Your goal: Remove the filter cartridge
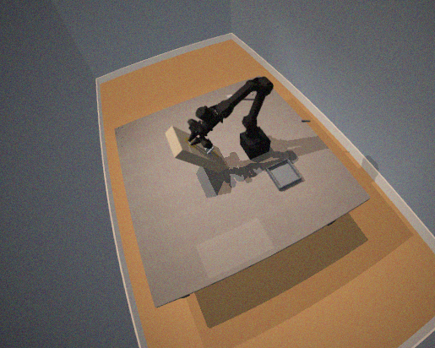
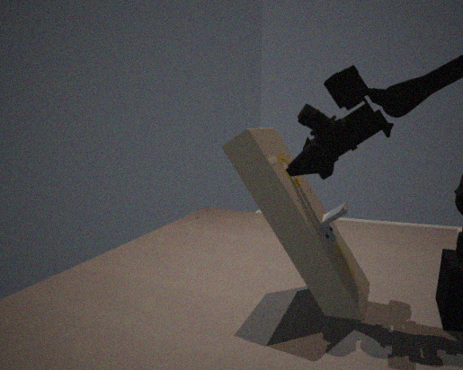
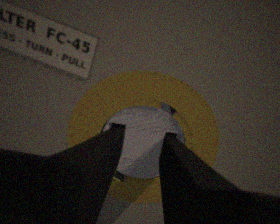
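The round pale cartridge (image 3: 142, 150) sits in the tilted service panel (image 1: 175, 143) (image 2: 276, 199), inside a yellow ring (image 3: 87, 117). My gripper (image 3: 143, 135) (image 1: 190, 141) (image 2: 289, 172) is at the cartridge's face, shut on it with the fingertips a little apart. The two face slots are hidden at the fingertips. Two dark notches show at the cartridge's rim, at upper right and lower left in the wrist view. In the top and exterior views the arm hides the cartridge. The square grey tray (image 1: 284, 175) lies on the table beside the robot base.
A grey-white lever (image 2: 334, 213) (image 1: 209, 149) sticks out of the panel face below the gripper. A printed label (image 3: 47, 42) is on the panel at upper left in the wrist view. The robot base (image 1: 255, 143) (image 2: 460, 285) stands in front of the panel.
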`<state>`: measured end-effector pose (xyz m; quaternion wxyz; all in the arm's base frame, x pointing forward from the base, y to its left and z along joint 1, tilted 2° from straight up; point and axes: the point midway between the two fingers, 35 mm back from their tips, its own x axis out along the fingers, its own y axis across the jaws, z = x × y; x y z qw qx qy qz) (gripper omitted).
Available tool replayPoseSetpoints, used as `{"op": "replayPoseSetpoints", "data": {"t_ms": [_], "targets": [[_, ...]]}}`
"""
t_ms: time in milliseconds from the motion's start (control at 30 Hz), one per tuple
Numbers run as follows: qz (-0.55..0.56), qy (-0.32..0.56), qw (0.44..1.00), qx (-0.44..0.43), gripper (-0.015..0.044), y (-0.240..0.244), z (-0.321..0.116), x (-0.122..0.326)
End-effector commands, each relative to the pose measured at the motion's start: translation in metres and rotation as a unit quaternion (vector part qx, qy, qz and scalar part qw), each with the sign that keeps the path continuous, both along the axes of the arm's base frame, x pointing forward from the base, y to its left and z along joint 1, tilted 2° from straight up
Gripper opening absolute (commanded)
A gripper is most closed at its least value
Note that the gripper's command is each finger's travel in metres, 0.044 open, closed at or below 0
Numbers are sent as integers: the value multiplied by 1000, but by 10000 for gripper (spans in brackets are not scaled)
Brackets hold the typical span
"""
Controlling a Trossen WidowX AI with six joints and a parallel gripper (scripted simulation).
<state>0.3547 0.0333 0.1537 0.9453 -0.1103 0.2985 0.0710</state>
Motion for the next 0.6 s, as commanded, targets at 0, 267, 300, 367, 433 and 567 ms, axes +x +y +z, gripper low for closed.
{"op": "replayPoseSetpoints", "data": {"t_ms": [0, 267, 300, 367, 433, 567], "targets": [[37, -3, 998, -50, 0, 1, -2, 3], [117, -13, 980, -162, 0, 1, -3, 3], [127, -14, 976, -176, 0, 1, -3, 3], [147, -17, 968, -204, 0, 1, -3, 3], [166, -19, 958, -231, 0, 1, -3, 3], [205, -23, 936, -285, 0, 1, -3, 3]]}}
